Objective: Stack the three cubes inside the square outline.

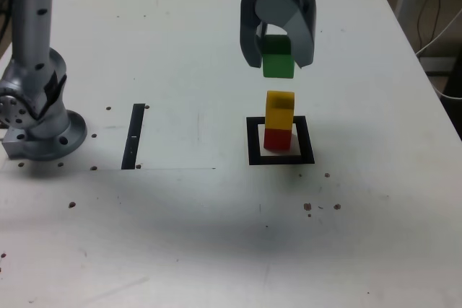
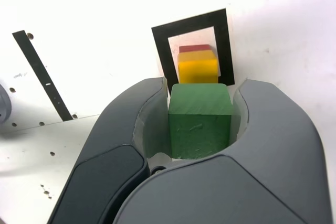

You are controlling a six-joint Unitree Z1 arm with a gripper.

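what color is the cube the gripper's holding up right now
Green; the cube shows best in the wrist view.

A small matte green cube [image 1: 278, 57] hangs upright between the gripper's fingers in the upper centre of the exterior view, apart from the pair below. A matte yellow cube [image 1: 279, 110] sits on a matte red cube [image 1: 277, 139], right of centre, inside a thick black square outline [image 1: 254, 141] with a white middle, lying flat on the surface.

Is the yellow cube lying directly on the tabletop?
No, in the exterior view the yellow cube rests on the red cube.
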